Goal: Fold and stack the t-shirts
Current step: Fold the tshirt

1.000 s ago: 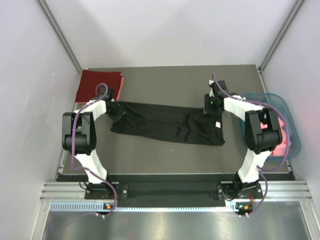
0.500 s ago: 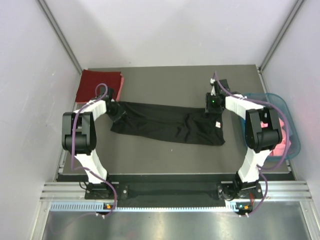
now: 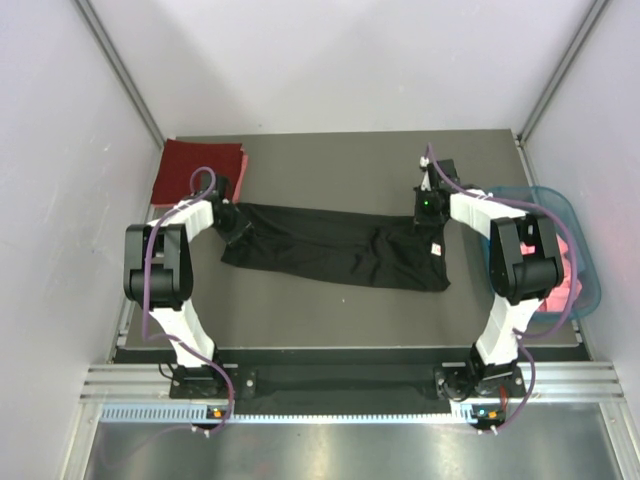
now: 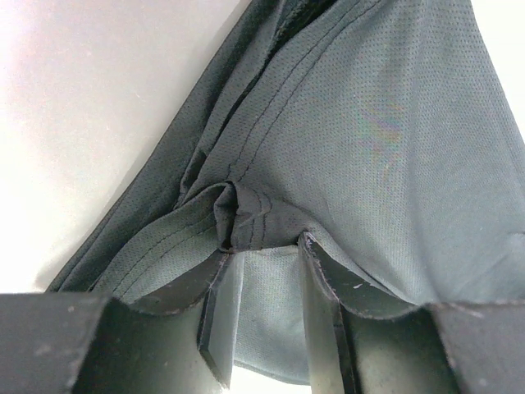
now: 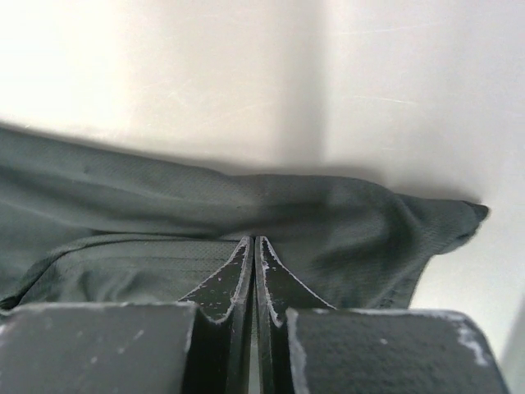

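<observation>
As right arm edged back | black t-shirt (image 3: 335, 250) unmoved | both fingers pinching it

Light falls evenly from overhead, so the top view is sharp with only faint shadows along the table (image 3: 330, 165). Both wrist views are blown out where bare surface shows, nearly white. The black t-shirt (image 4: 385, 139) reads washed-out grey there, its weave crisp, while the near fingers (image 5: 246, 279) sit dark and softly blurred at the bottom edge.
</observation>
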